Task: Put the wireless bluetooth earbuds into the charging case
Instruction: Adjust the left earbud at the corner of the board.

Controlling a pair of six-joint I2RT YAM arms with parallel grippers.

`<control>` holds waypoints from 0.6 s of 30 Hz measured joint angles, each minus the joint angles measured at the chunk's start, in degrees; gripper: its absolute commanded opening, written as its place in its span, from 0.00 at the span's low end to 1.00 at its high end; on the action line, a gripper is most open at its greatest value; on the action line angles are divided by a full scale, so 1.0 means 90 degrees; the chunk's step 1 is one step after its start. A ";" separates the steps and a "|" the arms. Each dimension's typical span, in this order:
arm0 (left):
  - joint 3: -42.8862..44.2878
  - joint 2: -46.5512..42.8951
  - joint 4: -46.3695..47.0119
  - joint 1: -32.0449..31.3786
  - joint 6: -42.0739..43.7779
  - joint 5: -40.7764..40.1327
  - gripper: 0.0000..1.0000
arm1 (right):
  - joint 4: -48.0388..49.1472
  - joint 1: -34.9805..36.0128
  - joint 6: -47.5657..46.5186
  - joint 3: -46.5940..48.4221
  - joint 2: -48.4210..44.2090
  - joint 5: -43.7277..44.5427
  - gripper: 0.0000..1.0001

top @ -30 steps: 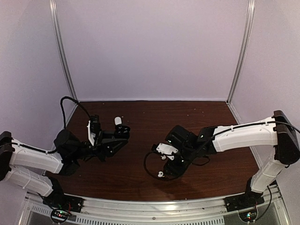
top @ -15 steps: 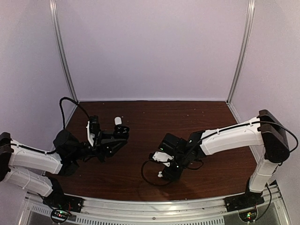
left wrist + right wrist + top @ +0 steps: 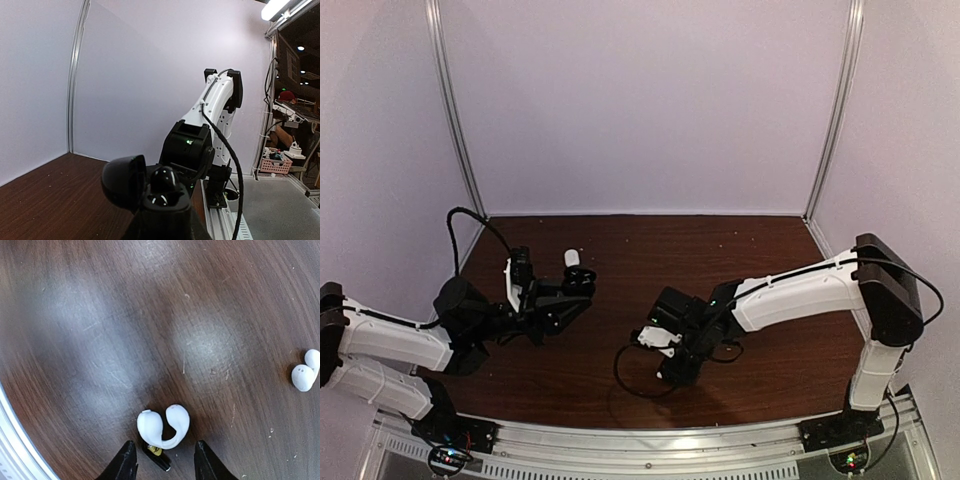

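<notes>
Right gripper (image 3: 164,456), white earbud (image 3: 163,426) just ahead of its jaws

No legible text, label, brand, number or sign on any surface, any view.

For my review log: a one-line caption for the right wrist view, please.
Right hand faces a white earbud on the dark wooden table; a second white earbud lies apart at right.

White earbud (image 3: 163,427) sits just ahead of right gripper (image 3: 162,462).
</notes>
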 measured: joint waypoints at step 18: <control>0.0000 0.0000 0.0000 0.0029 0.0027 0.0000 0.02 | -0.0148 -0.0406 0.0170 -0.0085 0.0015 0.0629 0.39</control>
